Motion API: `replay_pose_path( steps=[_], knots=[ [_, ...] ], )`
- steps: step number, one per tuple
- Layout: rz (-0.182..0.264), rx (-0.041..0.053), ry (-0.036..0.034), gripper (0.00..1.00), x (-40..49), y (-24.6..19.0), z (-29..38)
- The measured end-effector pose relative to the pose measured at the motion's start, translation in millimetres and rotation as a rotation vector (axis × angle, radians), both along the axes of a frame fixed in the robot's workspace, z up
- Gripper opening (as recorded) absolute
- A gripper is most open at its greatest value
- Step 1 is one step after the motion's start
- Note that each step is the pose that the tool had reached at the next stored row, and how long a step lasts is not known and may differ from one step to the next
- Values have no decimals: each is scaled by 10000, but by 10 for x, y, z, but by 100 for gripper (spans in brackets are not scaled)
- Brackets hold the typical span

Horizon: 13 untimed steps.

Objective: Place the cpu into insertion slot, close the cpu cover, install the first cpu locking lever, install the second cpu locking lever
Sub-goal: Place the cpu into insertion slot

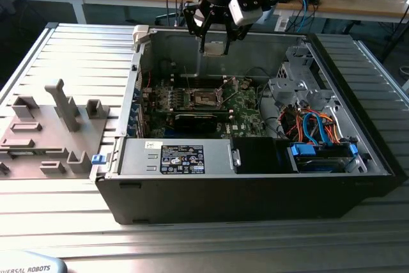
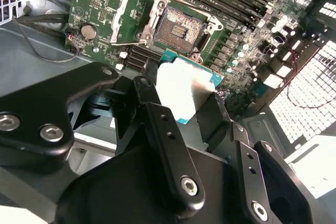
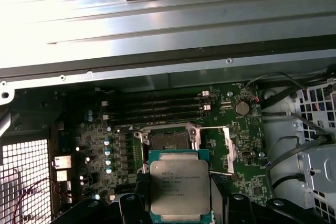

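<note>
An open black metal computer case (image 1: 255, 196) sits on the ribbed silvery tabletop (image 1: 83, 49), grey plastic fixture blocks (image 1: 61, 103) beside it at the exterior view's left.

Seeing small flat square cpu chip (image 3: 180, 186), silvery-grey metal top, green rim: gripped, raised clear of the board, not seated. Small square black insertion slot (image 3: 169, 141), thin silvery border: bare. Thin silvery frame-plate cpu cover (image 3: 229, 150): flipped open beside slot.

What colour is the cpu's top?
The cpu top is silvery grey, edged green; clearest in the first wrist view.
</note>
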<state>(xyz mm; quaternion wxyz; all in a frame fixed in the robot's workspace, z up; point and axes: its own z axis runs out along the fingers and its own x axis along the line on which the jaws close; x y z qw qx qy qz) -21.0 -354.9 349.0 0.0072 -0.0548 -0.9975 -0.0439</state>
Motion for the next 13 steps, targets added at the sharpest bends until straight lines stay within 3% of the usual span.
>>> replay_pose_path(
  steps=[13],
  knots=[
    [-100,-2,0,54,0,0,-4]
  ],
)
